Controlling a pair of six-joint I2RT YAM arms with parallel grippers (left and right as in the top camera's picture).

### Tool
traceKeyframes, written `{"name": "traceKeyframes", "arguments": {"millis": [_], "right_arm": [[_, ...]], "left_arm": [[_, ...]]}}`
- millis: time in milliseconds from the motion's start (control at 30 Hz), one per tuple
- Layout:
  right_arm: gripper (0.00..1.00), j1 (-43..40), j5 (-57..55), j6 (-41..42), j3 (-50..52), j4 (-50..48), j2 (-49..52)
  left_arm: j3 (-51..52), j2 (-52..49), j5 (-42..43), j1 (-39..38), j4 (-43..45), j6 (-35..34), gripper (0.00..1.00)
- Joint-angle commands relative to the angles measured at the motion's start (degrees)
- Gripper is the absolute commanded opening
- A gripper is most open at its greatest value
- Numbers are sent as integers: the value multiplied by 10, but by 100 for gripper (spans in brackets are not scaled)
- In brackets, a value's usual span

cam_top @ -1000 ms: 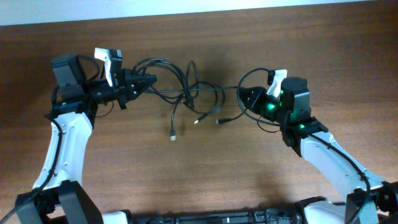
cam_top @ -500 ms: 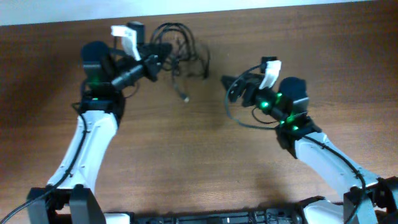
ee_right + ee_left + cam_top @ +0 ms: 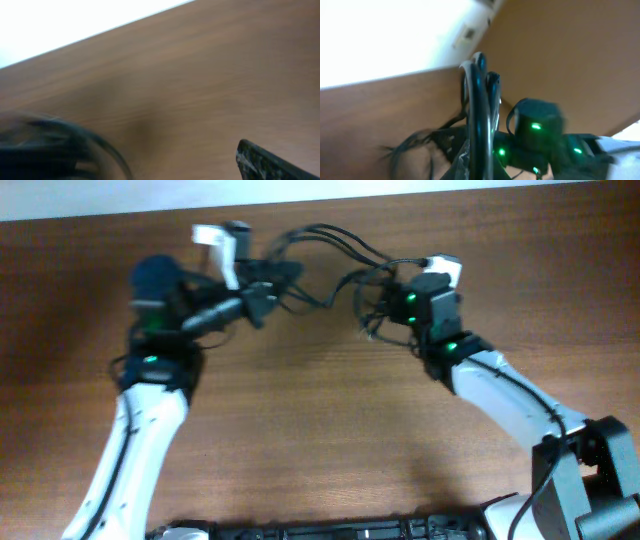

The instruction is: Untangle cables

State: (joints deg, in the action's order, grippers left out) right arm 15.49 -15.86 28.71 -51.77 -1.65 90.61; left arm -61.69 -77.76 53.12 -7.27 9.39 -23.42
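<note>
Left gripper [image 3: 262,292]: my jaws are pressed together on the cables [image 3: 335,238]; the left wrist view shows several cords rising side by side straight out of the pinch, each thin, round in section, black and faintly glossy. Right gripper [image 3: 372,302]: it is positioned at the opposite end of the same bundle, but its wrist view is blurred, showing only one dark finger [image 3: 262,161] at the lower right and a smear of cord at the lower left, so I cannot tell whether those jaws are spread or closed. Location of the work: the bundle spans between my two grippers near the far edge of the table [image 3: 320,430], in two or three long arcs, with a denser clump just beside the right gripper; it appears raised off the surface on the left side. No plug ends can be made out. Handling assessment: light and limp, with only a slight spring in the loops; the smooth jacket is likely to slip through a loose pinch, and several cords held together will not separate. Recommended hold: one single strand, clear of the clump, and not the gathered group. Pulling both ends apart would probably tighten any knot. Table surface: flat, matte, brown wood grain, with a pale strip beyond its far edge
</note>
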Motion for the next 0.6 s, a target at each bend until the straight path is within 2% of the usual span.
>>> {"name": "traceKeyframes", "arguments": {"millis": [0, 100, 167, 233, 333, 367, 400, 433, 467, 567], "right_arm": [[99, -97, -48, 7, -8, 88, -6], [99, -151, 33, 6, -8, 142, -27], [99, -160, 95, 2, -8, 144, -45], [99, -153, 196, 2, -8, 148, -70], [99, -132, 271, 2, -8, 150, -94], [99, -125, 278, 2, -8, 150, -95], [99, -116, 294, 2, -8, 149, -95], [99, -102, 329, 2, -8, 150, -95], [99, -90, 349, 2, -8, 150, -95], [99, -58, 355, 2, -8, 150, -95]], "left_arm": [[-16, 28, 29, 89, -28, 8, 0], [-16, 26, 3, 115, -89, 8, 0], [-15, 25, -59, 110, -162, 10, 1], [-10, 20, -171, 84, -240, 14, 6], [-10, -2, -215, 39, -273, 14, 43], [-10, -15, -215, 21, -266, 14, 63], [-10, -26, -215, 7, -259, 14, 69], [-10, -46, -218, -12, -245, 14, 82], [-10, -62, -226, -26, -234, 14, 90], [-10, -100, -253, -45, -222, 14, 96]]}}
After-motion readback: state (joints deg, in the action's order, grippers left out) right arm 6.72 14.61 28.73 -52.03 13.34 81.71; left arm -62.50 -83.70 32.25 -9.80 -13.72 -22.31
